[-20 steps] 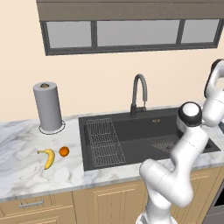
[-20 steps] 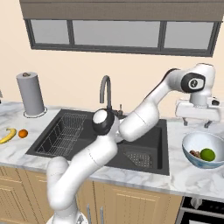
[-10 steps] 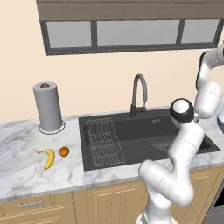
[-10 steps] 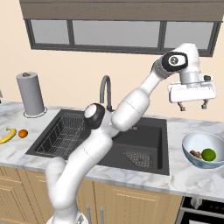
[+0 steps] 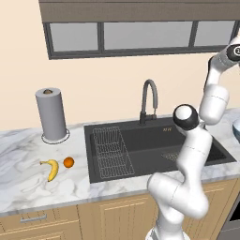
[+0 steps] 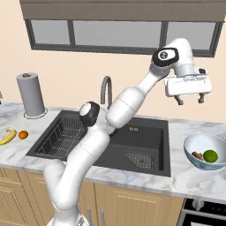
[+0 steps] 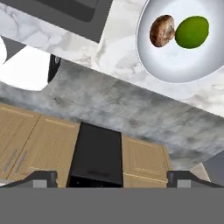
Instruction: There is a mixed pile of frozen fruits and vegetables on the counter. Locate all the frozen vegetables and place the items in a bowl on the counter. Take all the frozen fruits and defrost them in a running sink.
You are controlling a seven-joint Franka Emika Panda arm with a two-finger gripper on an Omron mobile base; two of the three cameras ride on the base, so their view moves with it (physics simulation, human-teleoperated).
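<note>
My gripper (image 6: 190, 101) hangs open and empty, high above the counter (image 6: 176, 128), up and to the left of the bowl (image 6: 194, 143). The pale blue-grey bowl holds both frozen vegetables, the green ball (image 6: 210, 155) and the brown lump (image 6: 197, 155). In the hand view the bowl (image 7: 175, 70) lies at the top right with the brown lump (image 7: 162, 30) beside the green ball (image 7: 191, 31). The fruits lie on the counter left of the sink (image 5: 145, 140): the banana (image 5: 51, 169) and the orange (image 5: 69, 162), also the banana (image 6: 7, 137) and orange (image 6: 23, 134).
A dark gooseneck faucet (image 5: 149, 101) stands behind the black sink, which has a wire rack (image 5: 110, 152) on its left side. A grey paper-towel roll (image 5: 51, 115) stands at the back left. Windows run along the wall above.
The open gripper has risen from just over the bowl and drifted slightly left. The foods have not moved.
</note>
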